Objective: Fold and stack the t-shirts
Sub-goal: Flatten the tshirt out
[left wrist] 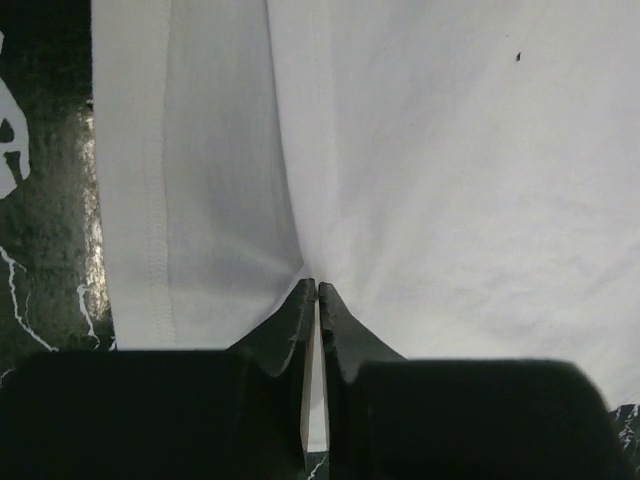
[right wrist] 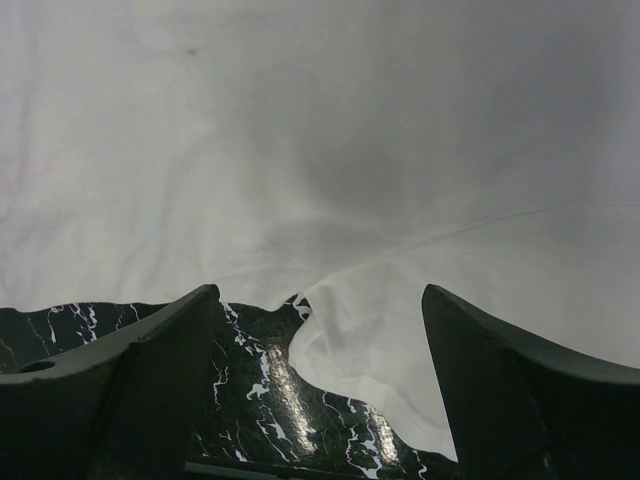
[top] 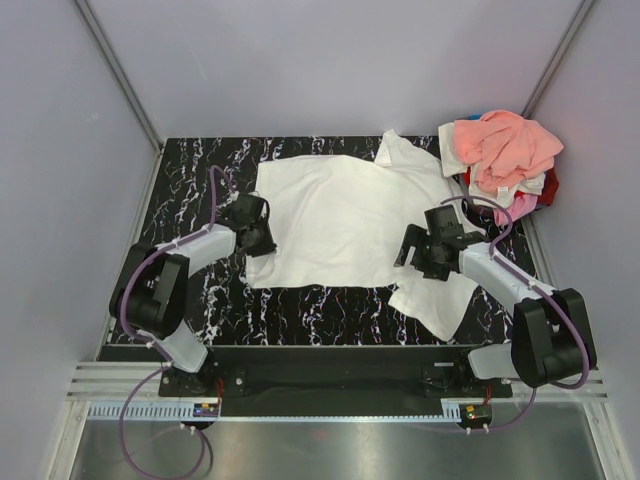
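Early days: the white t-shirt (top: 340, 215) lies spread flat in the middle of the table (top: 190, 180), not folded yet, and the other shirts (top: 505, 155) are a crumpled heap at the far right corner, so no stack. Left gripper (left wrist: 317, 292) is pinched on the shirt's left edge, right gripper (right wrist: 320, 300) gapes wide open and empty over its near right edge. No brand, label or writing I can read.
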Robot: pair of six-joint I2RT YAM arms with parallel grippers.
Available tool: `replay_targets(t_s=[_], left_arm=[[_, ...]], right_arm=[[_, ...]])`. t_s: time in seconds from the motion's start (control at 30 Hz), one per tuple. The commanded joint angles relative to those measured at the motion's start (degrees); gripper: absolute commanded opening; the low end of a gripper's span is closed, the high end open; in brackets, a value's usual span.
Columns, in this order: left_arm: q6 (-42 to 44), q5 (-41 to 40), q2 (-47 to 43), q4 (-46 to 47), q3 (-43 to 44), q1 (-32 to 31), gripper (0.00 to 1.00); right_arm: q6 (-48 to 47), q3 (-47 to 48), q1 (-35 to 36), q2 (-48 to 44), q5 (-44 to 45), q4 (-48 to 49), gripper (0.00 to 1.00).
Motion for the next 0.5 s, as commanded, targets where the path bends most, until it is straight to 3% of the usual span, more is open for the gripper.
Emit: replay_targets(t_s=[0.0, 0.03, 0.1, 0.3, 0.47], left_arm=[[-1.1, -3.5, -3.7, -1.3, 0.3, -0.1, 0.30], [-1.2, -3.5, -4.5, -1.0, -0.4, -0.1, 0.43], [-1.6, -3.1, -5.2, -0.1, -1.9, -0.1, 0.55], [-2.0, -1.9, -4.3, 1.0, -2.5, -0.1, 0.55], [-2.6, -1.0, -2.3, 2.3, -2.1, -0.4, 0.49]], right_arm=[[0.6, -0.3, 0.4, 1.3, -0.9, 3.1, 0.89], [0.6, -0.3, 0.4, 1.8, -1.0, 3.3, 0.88], [0.6, -0.2, 0.5, 2.9, -1.4, 3.6, 0.88], [0.5, -0.2, 0.6, 3.6, -1.6, 3.9, 0.87], [0.6, -0.2, 0.6, 3.6, -1.7, 4.0, 0.87]])
